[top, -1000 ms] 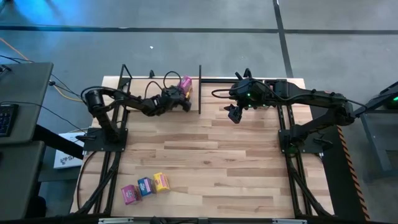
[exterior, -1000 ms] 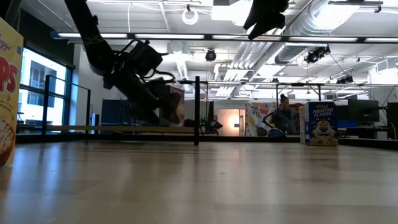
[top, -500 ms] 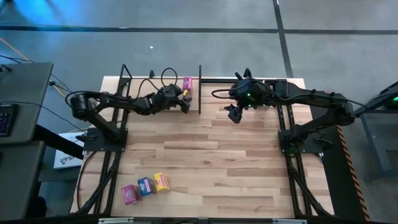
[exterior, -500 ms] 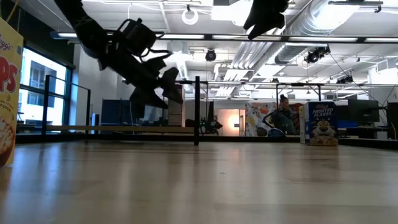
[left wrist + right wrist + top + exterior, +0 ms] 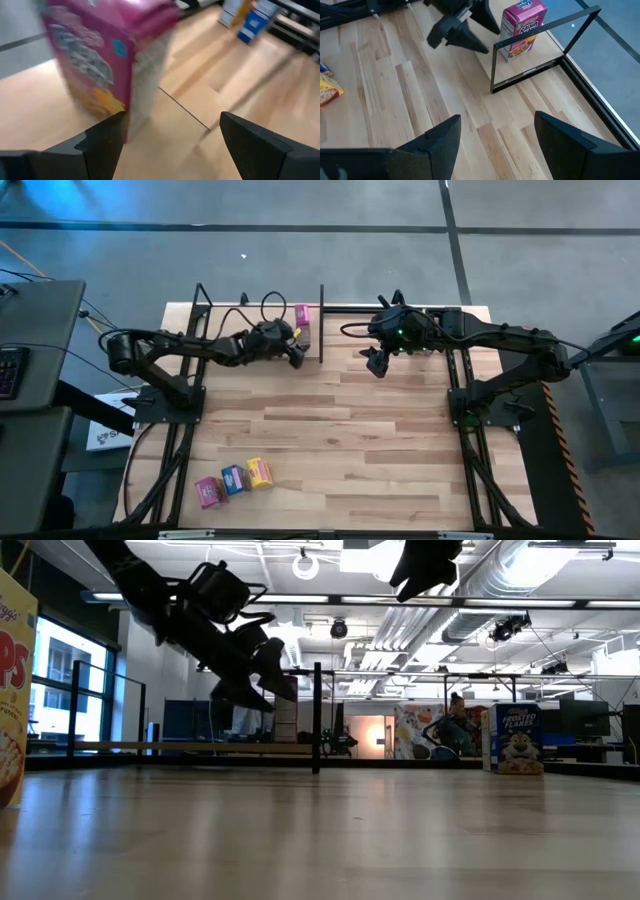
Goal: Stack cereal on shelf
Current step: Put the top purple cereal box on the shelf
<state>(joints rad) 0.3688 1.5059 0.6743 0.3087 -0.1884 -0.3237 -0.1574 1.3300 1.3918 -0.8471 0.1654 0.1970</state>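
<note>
A magenta-pink cereal box (image 5: 302, 317) (image 5: 522, 30) stands upright on its bottom end on the pale shelf board (image 5: 240, 318) (image 5: 542, 52), close to the black frame's right end (image 5: 321, 320). My left gripper (image 5: 296, 352) (image 5: 262, 680) hangs open just in front of the box and above the board, touching nothing; its wrist view shows the box (image 5: 105, 60) beyond the spread fingers. My right gripper (image 5: 375, 363) waits open in the air right of the shelf. Pink (image 5: 208, 491), blue (image 5: 233, 479) and yellow (image 5: 259, 472) boxes sit in a row near the table's near-left corner.
The left wrist view shows a blue box (image 5: 255, 25) and a yellow box (image 5: 232, 10) farther off on the table. A Frosted Flakes box (image 5: 515, 738) stands at the right in the low view. Bare planks (image 5: 360, 440) fill the table's middle. A person (image 5: 458, 725) sits in the room behind.
My left gripper has let go of the pink box, risen and drawn back a little toward the table's near edge. The box, tilted in the fingers a second ago, now stands upright on the shelf board. The right arm has kept still.
</note>
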